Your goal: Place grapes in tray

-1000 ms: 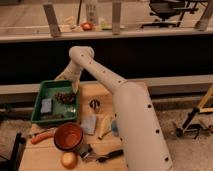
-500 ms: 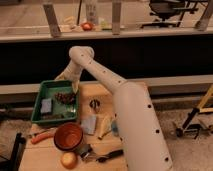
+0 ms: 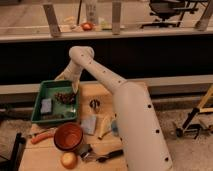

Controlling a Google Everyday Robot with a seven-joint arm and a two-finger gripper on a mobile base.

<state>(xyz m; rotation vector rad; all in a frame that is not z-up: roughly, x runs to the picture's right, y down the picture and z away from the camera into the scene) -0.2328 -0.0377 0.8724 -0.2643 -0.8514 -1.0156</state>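
Observation:
The green tray (image 3: 44, 118) sits at the table's back left. The dark reddish-brown grapes (image 3: 64, 97) lie inside it, toward its right side. A small grey-blue block (image 3: 46, 106) also lies in the tray at the left. My white arm reaches from the lower right up and over to the tray. My gripper (image 3: 74, 89) hangs just above the tray's right rim, right beside the grapes.
A terracotta bowl (image 3: 68, 136) stands in front of the tray, with an onion (image 3: 68, 159) below it and a carrot (image 3: 41, 137) at its left. A grey sponge (image 3: 89, 124), a banana (image 3: 103, 126), a small metal cup (image 3: 94, 104) and a black-handled tool (image 3: 106, 156) lie on the table.

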